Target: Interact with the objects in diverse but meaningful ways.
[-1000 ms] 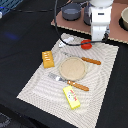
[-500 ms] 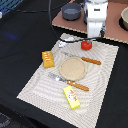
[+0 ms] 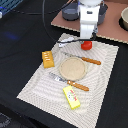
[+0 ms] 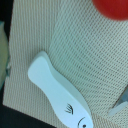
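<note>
On the striped mat [image 3: 100, 75], nearest the exterior camera, lies the yellow packet [image 3: 71, 97]; farther back the bread loaf [image 3: 47, 59]. Beyond the round plate [image 3: 73, 68], the red tomato [image 3: 87, 45] sits directly below the arm, the white fish [image 4: 59, 93] just beside it. The fingers are hidden; open or closed, I cannot tell.

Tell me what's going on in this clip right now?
A single robot arm hangs over the far edge of a striped placemat, right above a red tomato. Its fingers are hidden, so whether they are open is unclear. The wrist view shows a white fish lying on the mat beside the tomato. A round plate, cutlery, an orange-brown bread loaf and a yellow packet lie untouched.
</note>
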Robot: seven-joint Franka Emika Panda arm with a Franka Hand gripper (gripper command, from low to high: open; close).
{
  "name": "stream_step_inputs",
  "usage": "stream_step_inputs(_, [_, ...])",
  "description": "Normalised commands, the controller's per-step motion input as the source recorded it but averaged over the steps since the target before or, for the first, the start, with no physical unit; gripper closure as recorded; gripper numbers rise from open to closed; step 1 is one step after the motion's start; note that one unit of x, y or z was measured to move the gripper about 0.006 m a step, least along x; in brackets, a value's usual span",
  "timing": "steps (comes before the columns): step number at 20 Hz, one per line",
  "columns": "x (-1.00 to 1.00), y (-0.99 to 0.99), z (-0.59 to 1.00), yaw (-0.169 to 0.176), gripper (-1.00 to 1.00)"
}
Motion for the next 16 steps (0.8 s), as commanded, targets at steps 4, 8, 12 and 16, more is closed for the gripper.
stream_step_inputs(4, [-0.63,-0.15,-0.24,0.148,-1.0])
stream_step_inputs(8, [-0.72,-0.12,-0.27,0.132,-1.0])
stream_step_inputs(12, [-0.81,-0.14,-0.34,0.108,-1.0])
stream_step_inputs(16, [-0.87,-0.09,-0.32,0.097,-1.0])
